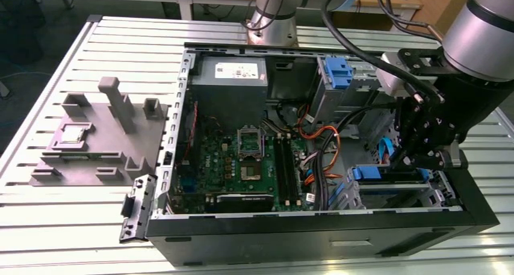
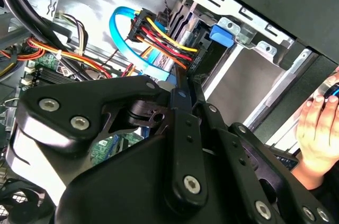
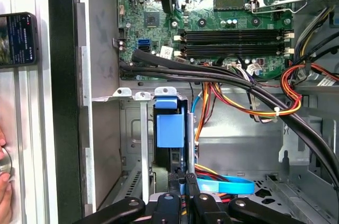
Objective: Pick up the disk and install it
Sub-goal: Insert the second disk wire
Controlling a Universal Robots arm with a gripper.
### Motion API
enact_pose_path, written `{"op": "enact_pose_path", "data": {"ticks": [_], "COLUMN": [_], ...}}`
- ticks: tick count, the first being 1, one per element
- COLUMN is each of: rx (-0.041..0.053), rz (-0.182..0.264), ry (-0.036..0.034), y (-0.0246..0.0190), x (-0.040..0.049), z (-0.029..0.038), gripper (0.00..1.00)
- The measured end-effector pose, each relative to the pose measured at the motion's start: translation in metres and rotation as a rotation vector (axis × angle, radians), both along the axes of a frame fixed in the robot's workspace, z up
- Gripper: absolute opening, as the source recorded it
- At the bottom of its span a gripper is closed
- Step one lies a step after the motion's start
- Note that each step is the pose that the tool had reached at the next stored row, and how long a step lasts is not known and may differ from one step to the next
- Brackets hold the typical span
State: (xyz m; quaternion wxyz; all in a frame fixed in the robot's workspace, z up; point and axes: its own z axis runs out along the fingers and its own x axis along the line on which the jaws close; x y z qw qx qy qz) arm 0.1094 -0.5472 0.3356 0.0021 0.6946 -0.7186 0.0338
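Observation:
The disk stands on edge in the drive bay at the corner of the open computer case (image 1: pixel 321 230) on the exterior view's right. Its blue carrier (image 1: pixel 376 173) shows at the bay's top. In the first wrist view the carrier (image 3: pixel 170 128) sits between the bay's metal rails. The second wrist view shows its blue tab (image 2: pixel 220 34) beside the brackets. My gripper (image 1: pixel 410 162) reaches down into this bay, just behind the carrier. Its fingertips (image 3: pixel 184 184) are drawn close together at the disk's edge, and they meet at a point in the second wrist view (image 2: pixel 179 89).
Orange, red and blue cables (image 3: pixel 249 107) run beside the bay, and thick black ones (image 3: pixel 212 70) cross the motherboard (image 1: pixel 249 160). An upright blue latch piece (image 1: pixel 339 70) and the power supply (image 1: pixel 229 73) stand at the back. A grey fixture (image 1: pixel 96 136) lies outside. A person's hand (image 2: pixel 318 128) rests by the case.

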Motion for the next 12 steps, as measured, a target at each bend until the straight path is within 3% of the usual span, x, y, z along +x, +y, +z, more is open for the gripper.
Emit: {"op": "enact_pose_path", "data": {"ticks": [12], "rx": [0.0007], "rz": [0.000], "ry": [-0.0003], "y": [-0.0023], "x": [0.0000], "z": [-0.0036], "gripper": [0.16]}}
